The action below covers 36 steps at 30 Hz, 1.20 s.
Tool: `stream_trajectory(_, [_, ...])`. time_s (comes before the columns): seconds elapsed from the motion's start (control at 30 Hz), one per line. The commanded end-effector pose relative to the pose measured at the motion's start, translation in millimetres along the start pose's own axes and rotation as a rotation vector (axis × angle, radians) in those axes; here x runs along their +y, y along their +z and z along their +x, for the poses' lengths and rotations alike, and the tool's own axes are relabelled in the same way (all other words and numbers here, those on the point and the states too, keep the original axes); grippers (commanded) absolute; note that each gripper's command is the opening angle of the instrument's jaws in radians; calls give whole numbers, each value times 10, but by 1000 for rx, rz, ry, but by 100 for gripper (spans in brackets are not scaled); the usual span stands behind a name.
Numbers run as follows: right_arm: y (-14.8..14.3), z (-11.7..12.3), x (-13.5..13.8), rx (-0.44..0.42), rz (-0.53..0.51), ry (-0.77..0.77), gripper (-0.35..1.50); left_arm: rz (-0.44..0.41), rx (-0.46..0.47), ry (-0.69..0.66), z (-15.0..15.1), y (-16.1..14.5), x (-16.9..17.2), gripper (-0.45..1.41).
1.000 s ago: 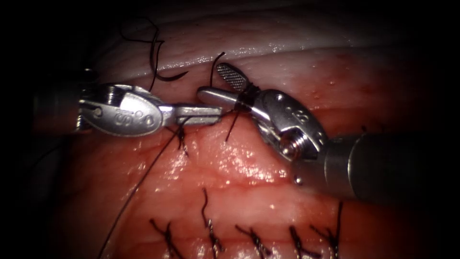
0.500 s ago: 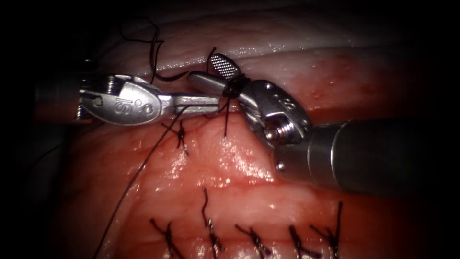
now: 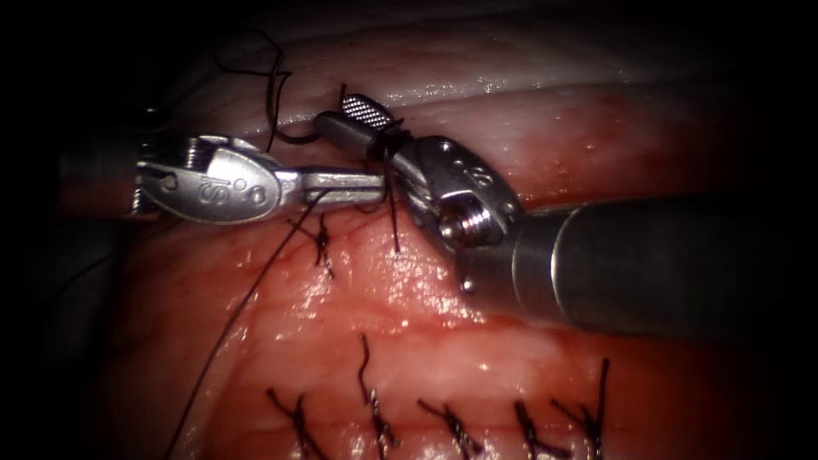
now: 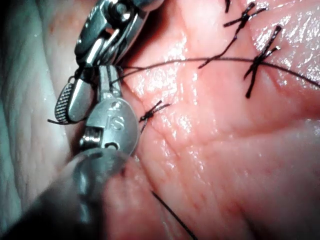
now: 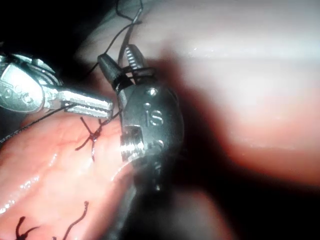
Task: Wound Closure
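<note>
My right tool (image 3: pixel 334 113) comes in from the right with its jaws open; dark thread (image 3: pixel 388 146) is wound around their base, and a short tail (image 3: pixel 394 226) hangs down from the wraps. The left tool (image 3: pixel 379 181) lies level just below and to the left of them, its jaws shut on the thread. From there a long strand (image 3: pixel 247 298) runs down to the lower left over the tissue (image 3: pixel 443 290). In the right wrist view the wraps (image 5: pixel 122 77) circle the right tool (image 5: pixel 117 55), with the left tool (image 5: pixel 107 106) beside it. The left wrist view shows the left tool (image 4: pixel 106 75) next to the right tool (image 4: pixel 67 112).
A tied stitch (image 3: pixel 322 243) sits just under the left tool's jaws. A row of several tied stitches (image 3: pixel 452 426) with cut ends runs along the lower tissue. Loose dark thread (image 3: pixel 277 94) curls over the pale upper edge of the tissue. Red fluid wets the surface.
The right tool has moved left and up with the thread wraps around its open jaws, crossing above the left tool's tip. The left tool has stayed nearly in place.
</note>
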Motion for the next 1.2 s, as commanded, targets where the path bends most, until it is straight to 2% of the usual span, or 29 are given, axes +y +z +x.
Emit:
stream_trajectory(0.03, [4, -6, -1, 3, -4, -3, 67, 0, 2, 1, -4, 6, -2, -45])
stream_trajectory(0.13, [6, -6, -2, 5, -10, -3, 93, 1, 1, 1, -4, 7, -2, -45])
stream_trajectory(0.33, [5, -6, -3, 8, -20, 1, 110, 2, 0, 2, -4, 8, -1, -45])
stream_trajectory(0.47, [8, -9, -5, 12, -23, 1, 111, 2, 0, 3, -4, 8, -1, -45])
stream_trajectory(0.5, [8, -9, -6, 12, -24, 1, 108, 2, 0, 3, -4, 8, 0, -45])
stream_trajectory(0.57, [10, -10, -7, 14, -27, 1, 88, 3, -1, 5, -4, 8, 1, -45])
stream_trajectory(0.7, [15, -12, -11, 16, -28, 1, 41, 2, 0, 7, -5, 7, 3, -45])
stream_trajectory(0.73, [16, -13, -12, 17, -29, -5, 22, 1, 0, 7, -5, 7, 3, -45])
stream_trajectory(0.8, [19, -14, -13, 14, -34, -12, -35, 0, 1, 8, -6, 6, 4, -45])
stream_trajectory(1.0, [13, -17, -12, 4, -50, -106, -35, -2, 0, 9, -7, 0, 4, -45])
stream_trajectory(1.2, [-12, -20, -14, 48, -40, -159, -35, 10, -8, 7, -13, -7, 0, -45])
